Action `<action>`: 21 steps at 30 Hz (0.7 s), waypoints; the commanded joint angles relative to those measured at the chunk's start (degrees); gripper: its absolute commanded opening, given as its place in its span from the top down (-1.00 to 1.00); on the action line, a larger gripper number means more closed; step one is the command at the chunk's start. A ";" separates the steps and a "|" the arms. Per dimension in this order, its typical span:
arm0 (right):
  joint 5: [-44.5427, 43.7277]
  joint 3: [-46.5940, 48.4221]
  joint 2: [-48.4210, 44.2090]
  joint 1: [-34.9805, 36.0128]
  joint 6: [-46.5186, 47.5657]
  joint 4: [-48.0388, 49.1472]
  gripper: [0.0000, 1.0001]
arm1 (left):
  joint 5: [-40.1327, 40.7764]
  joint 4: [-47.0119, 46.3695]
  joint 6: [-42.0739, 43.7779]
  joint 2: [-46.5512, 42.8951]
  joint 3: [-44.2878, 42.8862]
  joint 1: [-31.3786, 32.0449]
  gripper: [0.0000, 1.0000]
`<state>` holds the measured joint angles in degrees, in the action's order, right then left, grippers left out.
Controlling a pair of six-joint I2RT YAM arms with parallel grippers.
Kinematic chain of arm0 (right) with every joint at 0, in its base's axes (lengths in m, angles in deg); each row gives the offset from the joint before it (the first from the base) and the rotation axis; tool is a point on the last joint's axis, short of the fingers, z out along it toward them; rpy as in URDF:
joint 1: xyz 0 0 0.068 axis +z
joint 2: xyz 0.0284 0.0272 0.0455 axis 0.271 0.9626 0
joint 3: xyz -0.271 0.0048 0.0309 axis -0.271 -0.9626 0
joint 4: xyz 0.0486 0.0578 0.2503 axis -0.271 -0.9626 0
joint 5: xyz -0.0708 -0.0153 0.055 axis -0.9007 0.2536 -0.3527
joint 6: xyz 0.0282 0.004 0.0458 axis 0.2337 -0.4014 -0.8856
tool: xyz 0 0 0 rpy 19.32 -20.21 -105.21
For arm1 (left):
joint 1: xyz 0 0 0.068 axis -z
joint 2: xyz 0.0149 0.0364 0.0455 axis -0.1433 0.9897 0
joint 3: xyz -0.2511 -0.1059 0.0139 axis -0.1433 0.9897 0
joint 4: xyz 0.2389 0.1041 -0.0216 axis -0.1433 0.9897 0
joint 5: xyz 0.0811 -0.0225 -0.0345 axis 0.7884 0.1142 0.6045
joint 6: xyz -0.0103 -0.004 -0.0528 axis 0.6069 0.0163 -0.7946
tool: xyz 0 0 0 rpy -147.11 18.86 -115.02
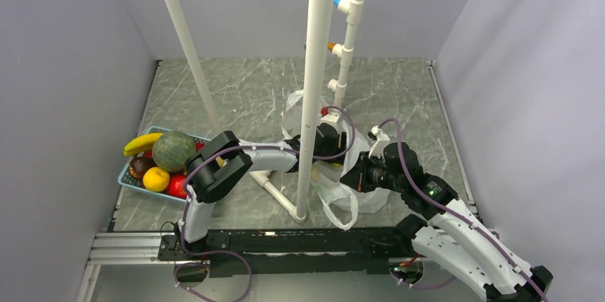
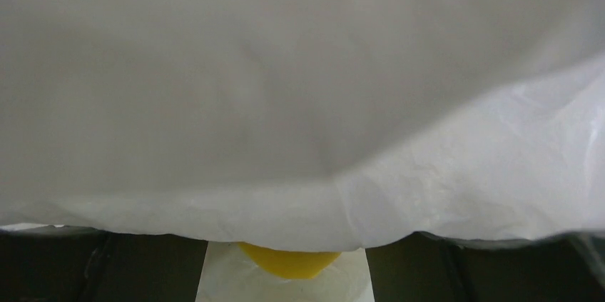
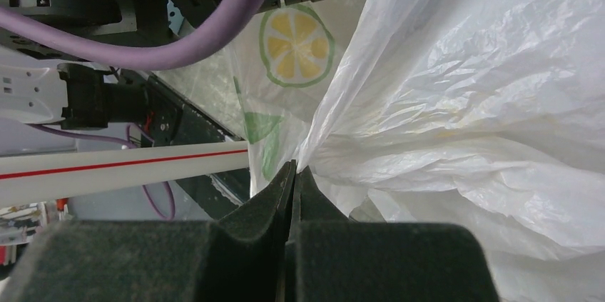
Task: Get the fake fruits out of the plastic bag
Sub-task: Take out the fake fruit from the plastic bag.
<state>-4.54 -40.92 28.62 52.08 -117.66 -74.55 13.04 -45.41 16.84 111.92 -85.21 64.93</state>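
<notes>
Stretching far-to-near, the plastic bag (image 1: 369, 200) trails its handle nearward.

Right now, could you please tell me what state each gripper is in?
Left gripper: reaching into the plastic bag; open, though whether it is moving cannot be told.
Right gripper: closed, pinching the plastic bag.

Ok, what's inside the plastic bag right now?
One yellow fruit shows beneath a fold of the plastic bag, and a red piece shows at its opening. Anything else is covered by the white film.
</notes>
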 commanded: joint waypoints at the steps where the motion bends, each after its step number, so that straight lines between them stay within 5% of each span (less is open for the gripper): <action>1: -0.52 -0.09 -0.68 -0.11 0.06 0.09 1.00 | -2.13 0.31 0.06 0.44 -0.57 -0.04 -0.34; 6: -0.96 -0.35 -0.95 -0.12 0.10 -0.04 1.00 | -4.49 1.26 1.67 -5.44 2.02 -0.93 0.25; 12: -3.97 -0.98 -1.04 -0.06 -1.47 0.71 1.00 | -11.38 6.15 1.58 -17.91 7.34 -3.81 0.41; 17: -9.37 -1.82 -0.13 -0.09 -4.65 1.62 1.00 | -29.30 4.43 -0.57 -25.72 12.48 -8.01 0.56; 21: -12.85 -1.45 1.06 -0.08 -6.84 1.77 1.00 | -36.16 7.12 1.15 -31.87 15.13 -8.44 0.63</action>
<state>-11.84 -42.75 28.92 52.06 -121.29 -74.46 -10.68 -39.42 17.12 85.26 -72.55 56.47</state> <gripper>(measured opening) 0.007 0.705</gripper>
